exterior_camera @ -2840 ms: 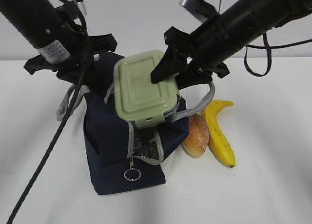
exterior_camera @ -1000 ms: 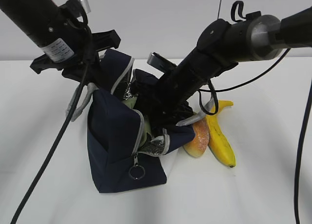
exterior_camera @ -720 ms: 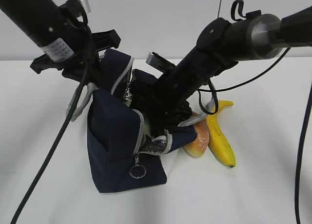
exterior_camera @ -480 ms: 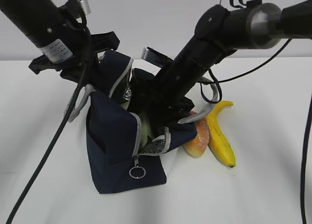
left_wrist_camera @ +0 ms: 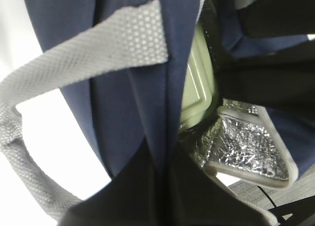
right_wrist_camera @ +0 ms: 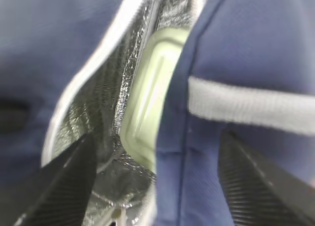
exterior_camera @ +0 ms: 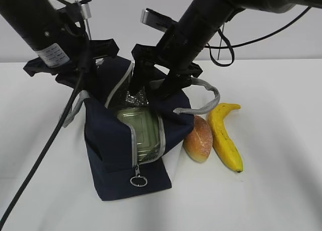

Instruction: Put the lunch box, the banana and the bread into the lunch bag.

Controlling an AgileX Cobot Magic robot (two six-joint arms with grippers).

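Now that the sage-green-lidded clear lunch box (exterior_camera: pixel 138 132) has dropped into the navy fabric lunch bag (exterior_camera: pixel 108 155), you are lifting the right pincer (exterior_camera: pixel 153 87), fingers apart and empty, above it; the left pincer (exterior_camera: pixel 90 65) is clamping the bag's rim; roll and banana remain.

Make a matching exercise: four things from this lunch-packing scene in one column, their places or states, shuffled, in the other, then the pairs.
Things:
1. lunch box
2. bread roll
3. banana
4. right hand

Places or states:
A. on the table, farthest right
B. open, above the bag's mouth
C. inside the navy lunch bag
D. on the table, between bag and banana

Pairs: 1-C, 2-D, 3-A, 4-B
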